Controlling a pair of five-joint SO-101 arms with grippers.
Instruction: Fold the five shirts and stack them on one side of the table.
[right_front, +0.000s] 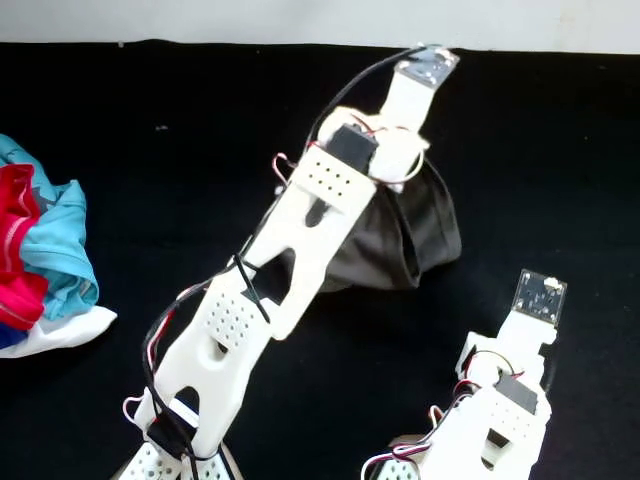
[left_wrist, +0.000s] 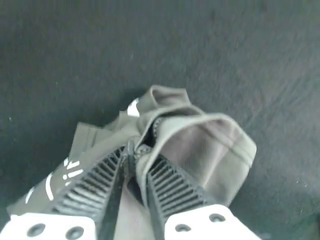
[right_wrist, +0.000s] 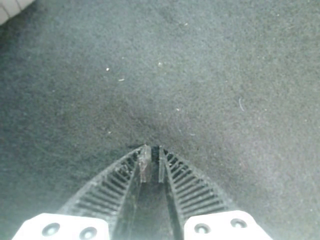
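Clearly, the left hand (left_wrist: 135, 150) was clamped on a bunched fold of the dark shirt (right_front: 400, 240), held peaked at mid-worktop (right_front: 150, 120). The right hand (right_wrist: 151, 162), closed on nothing, hung by the front right corner, so the shirt lay beyond it, toward the far edge.

Black tabletop with a pale wall behind

The tabletop (right_front: 150, 130) is covered by a black, matte, felt-like cloth that lies flat wherever it shows; along its far edge runs a pale wall (right_front: 250, 18), and the line where the two meet is slightly wavy. From the right wrist view the cloth has a fine nap, dotted with small white lint specks (right_wrist: 107, 69) and one short curled thread (right_wrist: 240, 104), and a pale patch shows at the top left corner
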